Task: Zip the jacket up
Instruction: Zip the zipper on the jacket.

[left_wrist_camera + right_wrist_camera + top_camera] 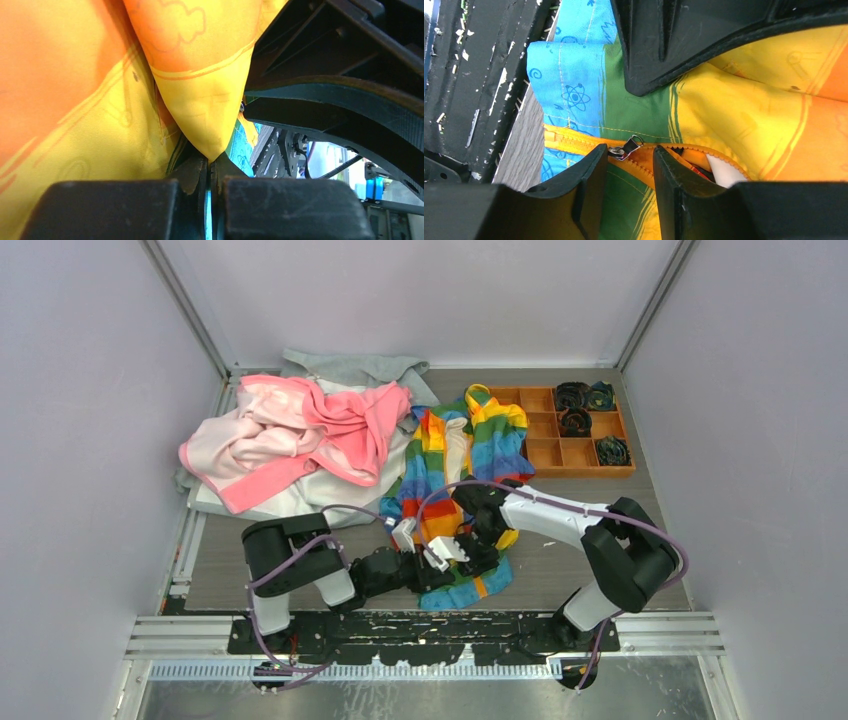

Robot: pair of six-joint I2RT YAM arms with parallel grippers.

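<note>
The rainbow-striped jacket (470,440) lies in the middle of the table, its hem toward the arms. My left gripper (438,573) is at the hem. In the left wrist view the left gripper (210,172) is shut on a fold of the jacket's yellow fabric (200,110). My right gripper (480,556) hangs over the same spot. In the right wrist view its jaws (629,157) stand apart over the orange zipper (569,141). The metal zipper pull (630,146) lies between the fingertips, touching the left one. Beyond the slider the zipper gapes, showing cream lining (724,172).
A pink garment (300,430) and a grey garment (350,368) are heaped at the back left. An orange compartment tray (560,452) with dark rolled items (575,395) stands at the back right. Black parts of the other arm (684,45) crowd the right gripper.
</note>
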